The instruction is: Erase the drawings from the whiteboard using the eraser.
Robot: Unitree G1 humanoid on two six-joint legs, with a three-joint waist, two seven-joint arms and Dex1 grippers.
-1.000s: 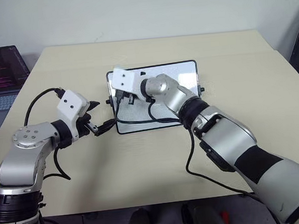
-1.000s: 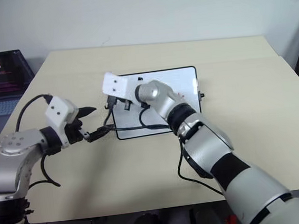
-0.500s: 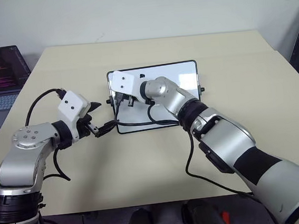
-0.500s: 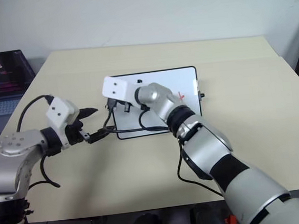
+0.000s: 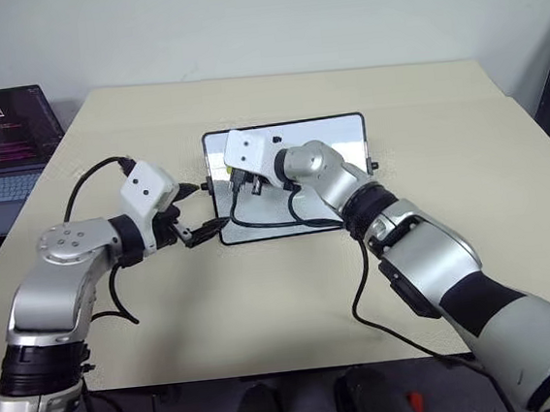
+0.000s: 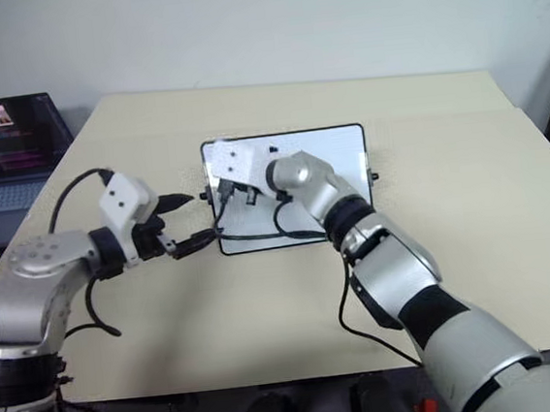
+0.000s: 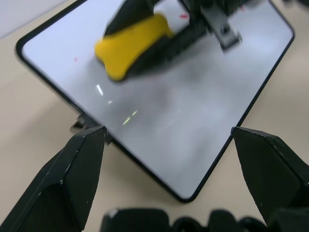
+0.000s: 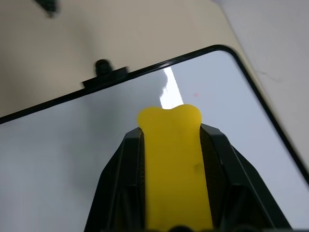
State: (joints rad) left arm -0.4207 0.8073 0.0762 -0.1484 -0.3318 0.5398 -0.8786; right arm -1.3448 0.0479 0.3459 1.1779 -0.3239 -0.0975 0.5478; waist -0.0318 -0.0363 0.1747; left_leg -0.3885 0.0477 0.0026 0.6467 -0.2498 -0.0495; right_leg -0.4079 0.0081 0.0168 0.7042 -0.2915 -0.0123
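light: bright, even | glare: whiteboard (image 7: 169,121) streaks; blur: eraser (image 7: 128,46) smeared

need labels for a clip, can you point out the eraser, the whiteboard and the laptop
eraser (image 8: 173,164): right wrist view, middle of the yellow block between the black fingers
whiteboard (image 7: 183,125): left wrist view, bare white surface
laptop (image 5: 0,130): left eye view, lit screen

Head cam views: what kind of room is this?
Probably an office or lab bench. A plain beige table stands against a bare pale wall, an open dark laptop showing what looks like code sits at one side, and a small black-framed white whiteboard lies on the table.
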